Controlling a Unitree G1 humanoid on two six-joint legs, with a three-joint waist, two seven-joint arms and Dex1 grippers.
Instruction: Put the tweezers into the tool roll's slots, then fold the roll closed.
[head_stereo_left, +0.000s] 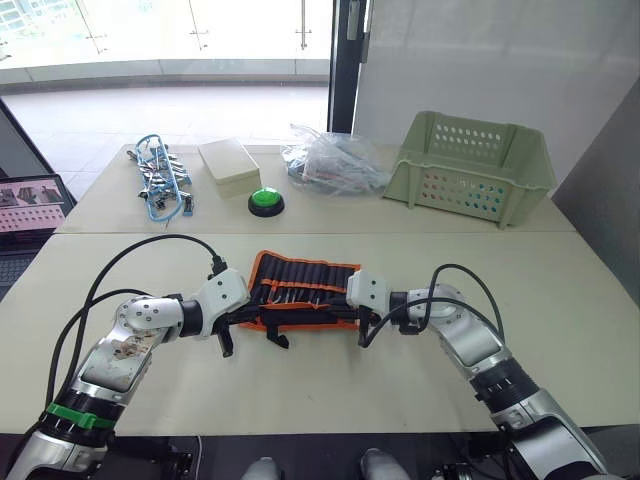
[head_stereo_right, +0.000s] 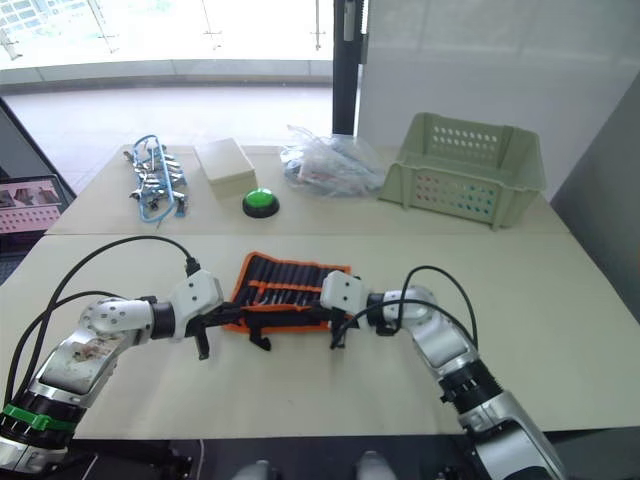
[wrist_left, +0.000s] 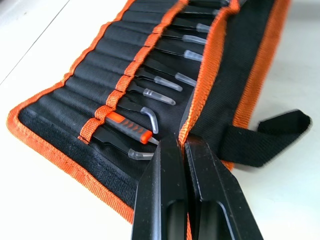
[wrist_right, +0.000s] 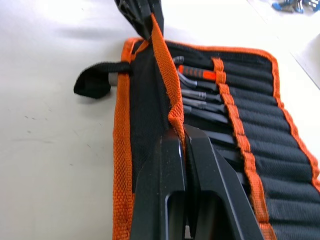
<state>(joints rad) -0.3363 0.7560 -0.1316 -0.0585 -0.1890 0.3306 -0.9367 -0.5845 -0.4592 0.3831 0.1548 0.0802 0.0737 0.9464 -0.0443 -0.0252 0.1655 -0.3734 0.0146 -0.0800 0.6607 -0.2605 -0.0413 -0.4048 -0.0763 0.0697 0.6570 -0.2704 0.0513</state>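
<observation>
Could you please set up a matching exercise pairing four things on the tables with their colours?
Things:
1. tool roll
2. basket
3. push button
4. box

Colours:
A. bright green
B. cream
C. black with orange edging
D. pale green, perforated

Pairs: 1-C, 2-D, 3-A, 4-B

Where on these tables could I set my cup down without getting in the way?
The near table is bare right of the roll, below the basket, and in front of both arms. The far table is crowded: clip hanger, box, green button, plastic bag. Avoid the roll; the left hand and right hand pinch its flap.
</observation>
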